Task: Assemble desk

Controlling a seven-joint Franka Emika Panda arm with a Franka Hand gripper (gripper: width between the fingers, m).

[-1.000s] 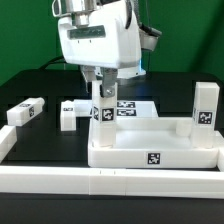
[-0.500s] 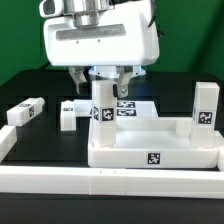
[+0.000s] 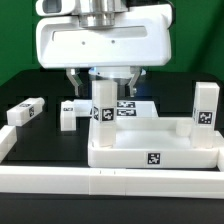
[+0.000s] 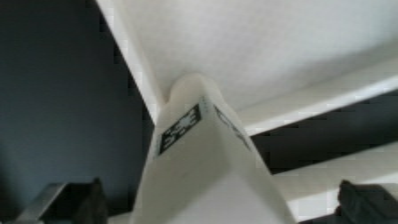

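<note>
The gripper (image 3: 105,80) is open. It hangs over the near corner of the tabletop (image 3: 150,140) on the exterior view's left. Its two fingers (image 3: 78,80) stand one on each side of the upright leg (image 3: 103,105), and each of them is apart from it.

In the wrist view the same leg (image 4: 196,150) rises between the two dark fingertips (image 4: 71,200), with free space on both sides. The gripper (image 4: 219,200) therefore holds nothing. Behind the leg in this view is the white floor of the tabletop (image 4: 267,50).

The tabletop lies flat on the black table (image 3: 50,90), close to the table's near edge and just behind the long border rail (image 3: 100,182). Its near wall shows a square tag (image 3: 153,157).

The upright leg stands in the tabletop's near corner on the exterior view's left. A second upright leg (image 3: 205,105) stands in the near corner on the exterior view's right. How firmly the two are seated cannot be told.

Two other legs lie on the table towards its edge on the exterior view's left. One leg (image 3: 27,112) is near that edge, and the other leg (image 3: 68,115) is nearer to the tabletop.

The marker board (image 3: 128,108) lies flat on the table behind the tabletop.
</note>
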